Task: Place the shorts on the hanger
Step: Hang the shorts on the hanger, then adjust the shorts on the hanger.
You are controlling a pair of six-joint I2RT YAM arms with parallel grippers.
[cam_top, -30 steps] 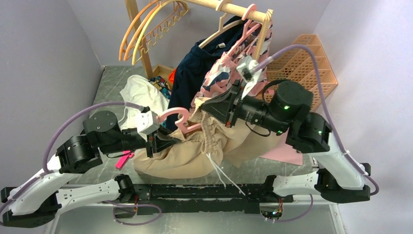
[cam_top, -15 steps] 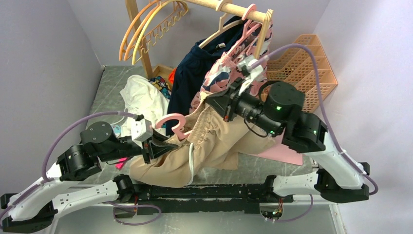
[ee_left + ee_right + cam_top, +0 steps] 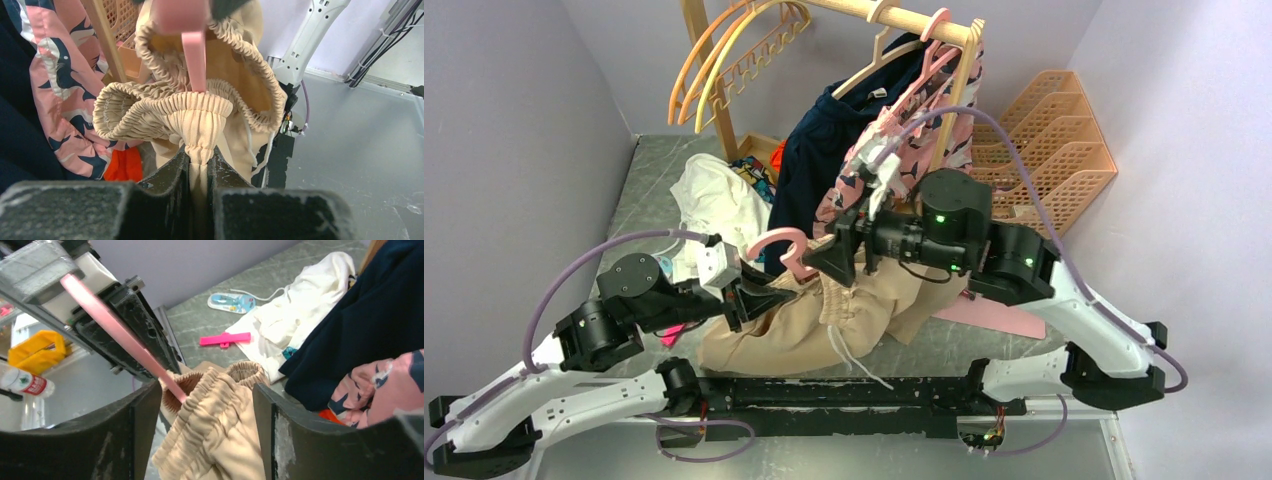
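The tan shorts hang bunched between both arms, their white drawstring trailing toward the front edge. The pink hanger shows its hook above them, and its bar runs down into the gathered waistband. My left gripper is shut on a pinch of that waistband just below the bar. My right gripper is open; the waistband lies loose between its fingers. The hanger bar slants past on their left.
A wooden rail at the back holds orange and yellow hangers, a navy garment and a pink patterned garment. White cloth lies behind my left arm. A pink clip sits on the table, and an orange basket stands at the right.
My right gripper let go of the waistband, opened, and swung left toward my left gripper. The shorts sagged lower. My left gripper kept its hold and barely moved.
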